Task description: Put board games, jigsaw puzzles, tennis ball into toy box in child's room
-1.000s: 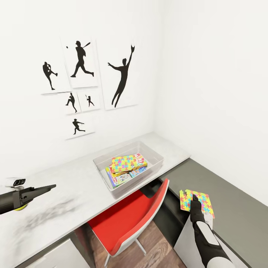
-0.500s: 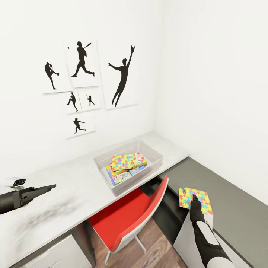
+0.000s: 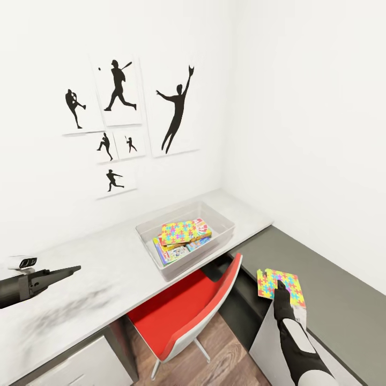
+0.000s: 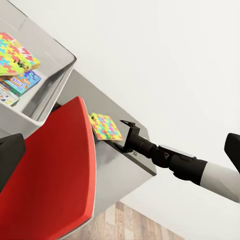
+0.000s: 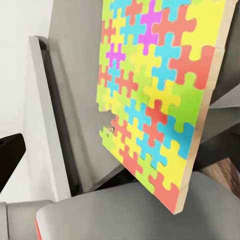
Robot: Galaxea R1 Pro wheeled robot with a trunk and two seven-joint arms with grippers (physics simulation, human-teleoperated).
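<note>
**Now: second jigsaw not yet held**

Right hand (image 3: pixel 280 286) is open at a jigsaw puzzle (image 3: pixel 280 281); the toy box (image 3: pixel 222 236), well ahead on the table (image 3: pixel 107 262), holds board games (image 3: pixel 181 251). Left hand (image 3: pixel 75 268): open and empty.

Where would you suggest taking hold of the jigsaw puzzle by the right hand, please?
By its near edge, coming from the robot's side. The jigsaw puzzle is a thin flat square, so pinch across its thickness. The right hand sits at that edge, open, with the puzzle resting on the dark lower desk.
</note>
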